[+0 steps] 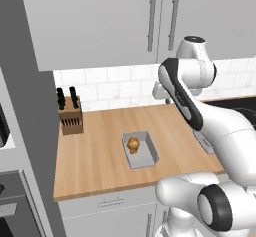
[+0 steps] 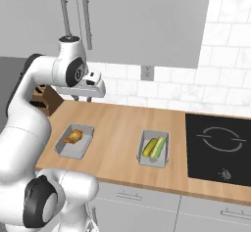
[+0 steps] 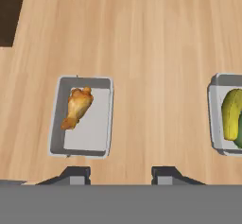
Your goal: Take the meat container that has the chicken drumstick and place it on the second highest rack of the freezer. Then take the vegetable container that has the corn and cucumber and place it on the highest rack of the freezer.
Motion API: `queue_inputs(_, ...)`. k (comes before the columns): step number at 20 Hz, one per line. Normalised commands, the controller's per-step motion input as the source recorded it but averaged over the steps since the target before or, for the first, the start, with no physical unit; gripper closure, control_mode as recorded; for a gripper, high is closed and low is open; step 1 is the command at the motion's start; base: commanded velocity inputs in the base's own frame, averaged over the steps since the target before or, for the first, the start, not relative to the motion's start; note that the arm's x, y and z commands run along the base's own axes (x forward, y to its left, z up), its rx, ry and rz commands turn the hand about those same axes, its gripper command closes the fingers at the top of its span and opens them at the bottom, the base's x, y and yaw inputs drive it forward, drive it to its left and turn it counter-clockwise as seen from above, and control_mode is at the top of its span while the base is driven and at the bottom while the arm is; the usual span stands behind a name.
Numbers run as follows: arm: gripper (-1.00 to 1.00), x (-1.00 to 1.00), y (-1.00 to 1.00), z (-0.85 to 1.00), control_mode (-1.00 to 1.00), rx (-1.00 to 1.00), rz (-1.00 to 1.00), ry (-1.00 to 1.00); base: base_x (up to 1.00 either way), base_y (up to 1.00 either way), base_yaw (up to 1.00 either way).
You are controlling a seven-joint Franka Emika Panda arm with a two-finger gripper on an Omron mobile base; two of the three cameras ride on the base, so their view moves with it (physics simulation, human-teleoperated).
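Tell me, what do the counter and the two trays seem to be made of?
Counter: looks like light wood, matte, with faint plank lines. Drumstick tray and corn tray: plain grey, smooth, no shine; perhaps plastic or metal, the render leaves this open.

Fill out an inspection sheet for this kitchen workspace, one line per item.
Surface: wooden counter, both trays resting flat on it.
Job's things: chicken drumstick in the grey meat container; corn and cucumber side by side in the vegetable container.
Clutter: knife block near the wall.
Grippers: pincer above the counter, jaws apart, holding nothing.
Cables: nothing seen.
Surroundings: black cooktop, tiled backsplash, wall cabinets.
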Motion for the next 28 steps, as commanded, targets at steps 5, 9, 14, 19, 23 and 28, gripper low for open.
queue_inputs(5,-1.0,-0.19,-0.28,-0.13,-1.0,0.03,-0.24,0.04,0.0,0.0,0.0)
queue_inputs(9,-1.0,-0.54,-0.95,-0.41,-1.0,0.17,-0.5,0.19,0.0,0.0,0.0)
queue_inputs(14,-1.0,-0.5,-0.87,-0.56,-1.0,0.06,-0.54,0.11,0.0,0.0,0.0)
queue_inputs(19,-1.0,-0.43,-0.88,-0.69,-1.0,0.04,-0.46,0.07,0.0,0.0,0.0)
queue_inputs(23,-1.0,-0.13,-0.8,-0.76,-1.0,0.15,-0.37,0.11,0.0,0.0,0.0)
queue_inputs(28,-1.0,0.0,-0.58,-0.65,-1.0,0.21,-0.46,0.08,0.0,0.0,0.0)
